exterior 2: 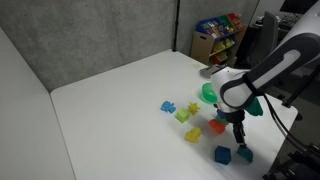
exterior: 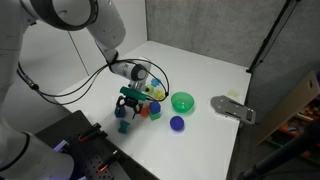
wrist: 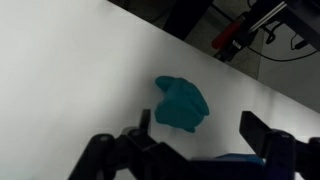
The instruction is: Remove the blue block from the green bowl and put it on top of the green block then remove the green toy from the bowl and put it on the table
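Robotiq gripper [wrist: 195,125]: jaws wide apart, nothing gripped (pale teal piece [wrist: 182,103] lies beneath) | small dark blue cube [exterior 2: 222,153]: on white tabletop [exterior 2: 120,90], just beside gripper.

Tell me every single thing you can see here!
table: one, white, under everything
green bowl: one, bright green, on table
purple round thing: one, purple, beside bowl
cyan block: one, pale blue, on table
yellow-green blocks: two, yellow-green, by cyan block
orange block: one, orange, among blocks
blue blocks: two, dark blue, one under pincer
grey thing: one, grey, table edge
shelf: one, colourful bins, background
robot arm: one, white, over table
pincer: one, black, open above blue block
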Tool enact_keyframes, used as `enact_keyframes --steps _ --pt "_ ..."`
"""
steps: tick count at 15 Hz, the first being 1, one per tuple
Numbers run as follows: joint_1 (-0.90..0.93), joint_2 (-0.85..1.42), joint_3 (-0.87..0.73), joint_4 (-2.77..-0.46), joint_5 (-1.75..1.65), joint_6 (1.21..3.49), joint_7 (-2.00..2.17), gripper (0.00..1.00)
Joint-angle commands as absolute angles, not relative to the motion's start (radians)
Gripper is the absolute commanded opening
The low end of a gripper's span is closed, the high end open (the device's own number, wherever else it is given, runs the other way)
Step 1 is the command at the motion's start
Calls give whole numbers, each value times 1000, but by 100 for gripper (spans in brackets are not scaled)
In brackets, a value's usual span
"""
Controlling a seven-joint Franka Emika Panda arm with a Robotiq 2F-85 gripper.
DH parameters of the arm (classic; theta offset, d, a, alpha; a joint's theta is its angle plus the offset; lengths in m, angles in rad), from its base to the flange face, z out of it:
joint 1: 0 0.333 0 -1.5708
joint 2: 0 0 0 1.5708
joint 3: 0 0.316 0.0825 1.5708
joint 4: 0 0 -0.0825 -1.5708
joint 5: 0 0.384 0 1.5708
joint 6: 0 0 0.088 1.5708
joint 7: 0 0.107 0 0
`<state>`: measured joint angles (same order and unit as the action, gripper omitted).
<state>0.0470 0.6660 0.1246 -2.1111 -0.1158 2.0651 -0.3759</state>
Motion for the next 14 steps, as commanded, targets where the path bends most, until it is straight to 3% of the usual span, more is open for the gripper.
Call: enact_keyframes --steps 1,14 --pt "29 661 118 -2087 -131 2030 -393 100" --pt "2 483 52 -1985 -125 2051 -305 100"
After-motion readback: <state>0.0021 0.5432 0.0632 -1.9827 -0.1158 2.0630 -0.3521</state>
